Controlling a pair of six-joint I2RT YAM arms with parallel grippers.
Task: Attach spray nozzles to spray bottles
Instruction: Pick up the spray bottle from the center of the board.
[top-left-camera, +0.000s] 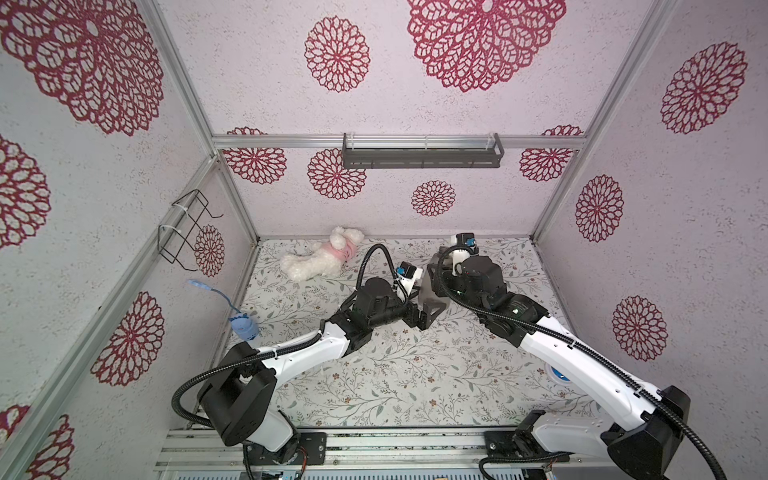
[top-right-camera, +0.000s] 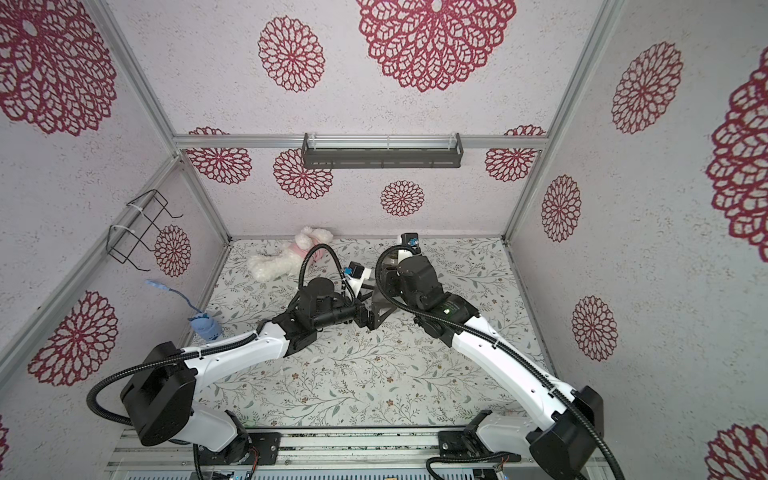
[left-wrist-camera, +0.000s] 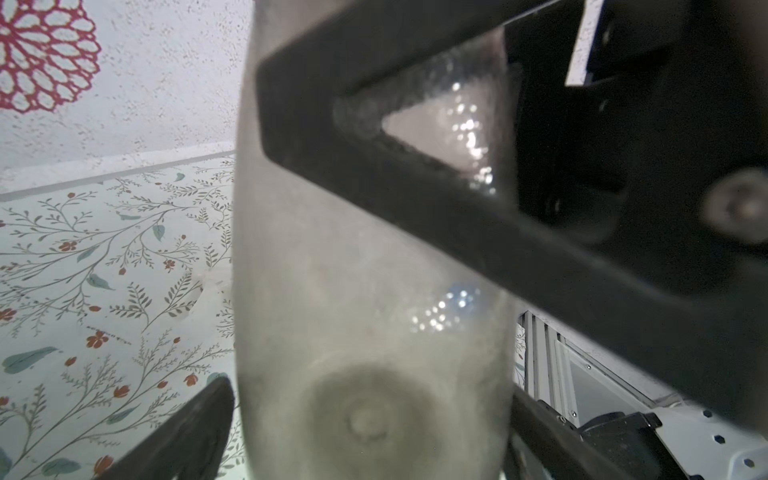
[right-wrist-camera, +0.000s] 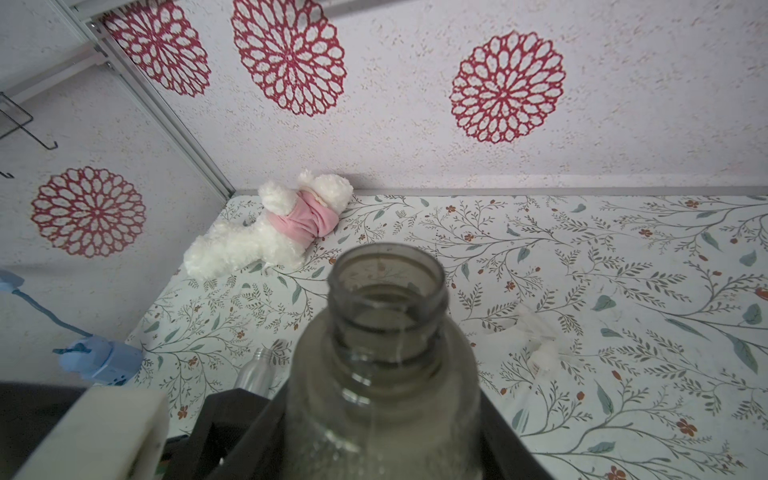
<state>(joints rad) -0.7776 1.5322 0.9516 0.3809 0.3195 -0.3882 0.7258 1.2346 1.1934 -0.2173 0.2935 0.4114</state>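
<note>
While both arms are meeting over the floral table (top-left-camera: 374, 374), the right gripper (right-wrist-camera: 374, 449) is clenching the smoky grey-brown bottle (right-wrist-camera: 386, 365) around its body, neck pointing away from the wrist and uncapped. The left gripper (left-wrist-camera: 370, 419) is standing fully released, its fingers (left-wrist-camera: 187, 432) bracketing the bottle's base without visibly pressing it. In the right wrist view, a slim silver bottle (right-wrist-camera: 259, 372) is lying on the table beside the held one, also uncapped, and a clear nozzle (right-wrist-camera: 536, 336) is resting well apart on the pattern; a black nozzle is not showing anywhere.

Judging risk: if the right gripper lets go before the left closes, the smooth bottle could be slipping and falling during a handover.

The grey-brown bottle is looking empty apart from droplets inside; the silver bottle's contents are hidden.
</note>
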